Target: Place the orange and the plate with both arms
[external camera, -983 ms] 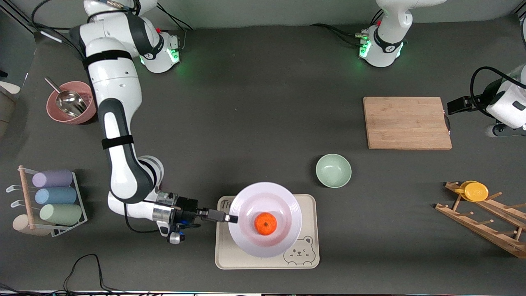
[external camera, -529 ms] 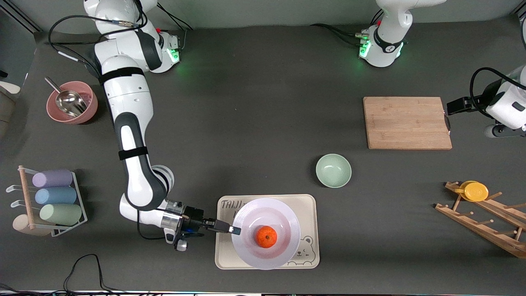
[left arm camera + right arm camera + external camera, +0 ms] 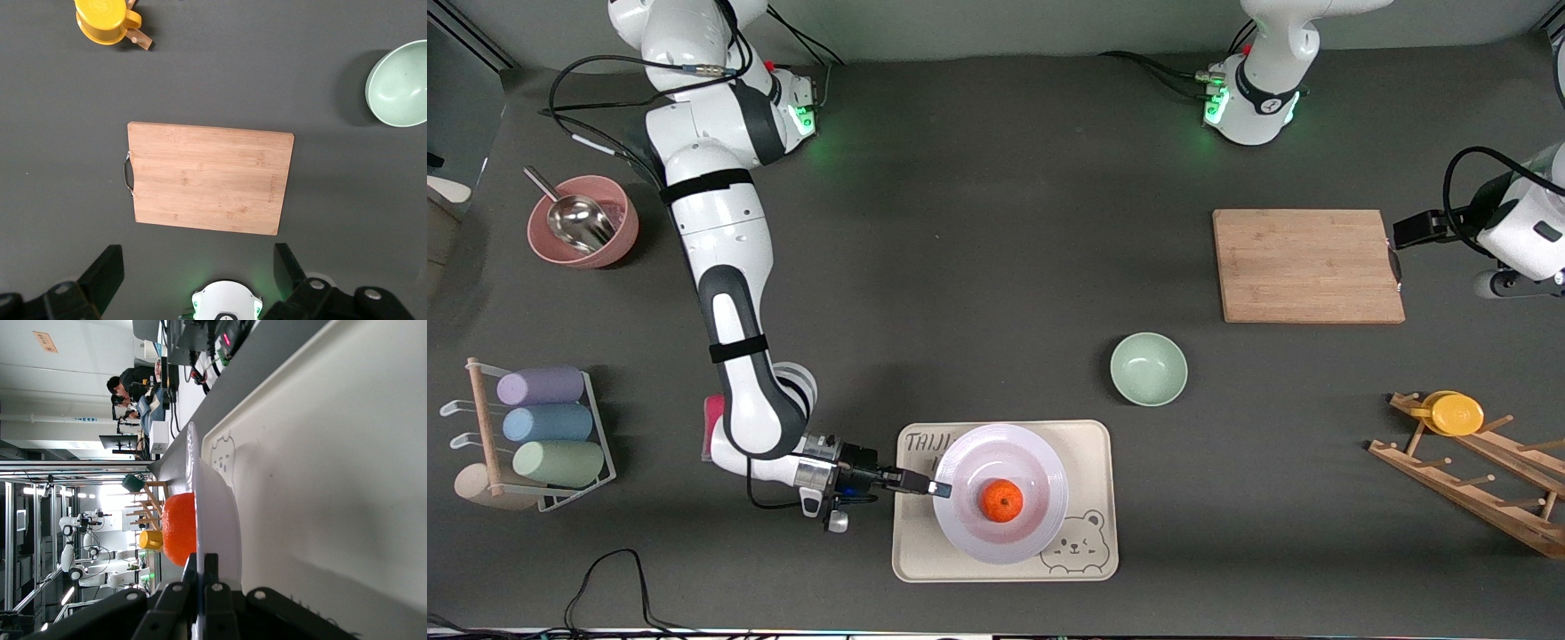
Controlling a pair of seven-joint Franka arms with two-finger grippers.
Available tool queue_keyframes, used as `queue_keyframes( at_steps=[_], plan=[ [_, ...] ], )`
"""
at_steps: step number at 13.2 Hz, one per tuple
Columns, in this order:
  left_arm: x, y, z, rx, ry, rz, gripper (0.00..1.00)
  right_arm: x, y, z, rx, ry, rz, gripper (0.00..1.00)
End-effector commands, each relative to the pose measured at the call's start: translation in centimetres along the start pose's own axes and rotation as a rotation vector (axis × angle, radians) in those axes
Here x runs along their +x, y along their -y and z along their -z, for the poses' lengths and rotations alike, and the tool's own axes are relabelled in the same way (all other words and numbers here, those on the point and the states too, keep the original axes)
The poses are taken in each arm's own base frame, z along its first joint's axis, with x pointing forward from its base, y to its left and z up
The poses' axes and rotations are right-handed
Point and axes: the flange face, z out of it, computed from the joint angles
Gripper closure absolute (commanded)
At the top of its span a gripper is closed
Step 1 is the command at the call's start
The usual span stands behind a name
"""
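The pale plate (image 3: 1040, 471) is over the cream bear tray (image 3: 1089, 440), with the orange (image 3: 1002, 500) in its centre. My right gripper (image 3: 938, 487) is shut on the plate's rim at the side toward the right arm's end of the table. The right wrist view shows its fingers (image 3: 212, 568) pinching the rim of the plate (image 3: 215, 513), with the orange (image 3: 180, 528) on it and the tray (image 3: 320, 487) right under it. I cannot tell whether the plate touches the tray. My left gripper (image 3: 197, 270) is open and empty, waiting high above the table by the cutting board.
A mint-green bowl (image 3: 1148, 369) stands just past the tray's corner, farther from the camera. A wooden cutting board (image 3: 1307, 265) lies toward the left arm's end. A wooden rack with a yellow mug (image 3: 1458, 413), a cup rack (image 3: 543, 427) and a pink bowl with a scoop (image 3: 583, 222) flank the table.
The right arm has swung its elbow toward the table's middle and lowered the plate with the orange toward the tray. The left arm has not moved.
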Motion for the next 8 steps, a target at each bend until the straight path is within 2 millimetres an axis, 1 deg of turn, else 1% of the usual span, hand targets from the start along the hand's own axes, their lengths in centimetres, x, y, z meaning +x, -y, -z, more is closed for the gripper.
queue_keyframes(
  at_steps=[1,4,6,7,8],
  plan=[
    [0.13,0.55,0.11,-0.033,-0.01,-0.018,0.0,-0.19,-0.52,-0.51,0.016,-0.007,0.01,1.0],
    [0.12,0.47,0.11,-0.04,-0.01,-0.018,0.0,-0.4,-1.06,-0.69,0.001,-0.016,0.004,1.0],
    [0.13,0.54,0.1,-0.042,-0.01,-0.017,0.0,-0.42,-1.02,-0.72,-0.004,-0.017,-0.008,1.0],
    [0.13,0.56,0.1,-0.04,-0.01,-0.017,0.0,-0.53,-1.08,-0.82,-0.009,-0.013,-0.003,0.74],
    [0.13,0.56,0.1,-0.04,-0.01,-0.017,0.0,-0.65,-1.38,-0.81,-0.013,-0.011,-0.005,0.59]
  ],
)
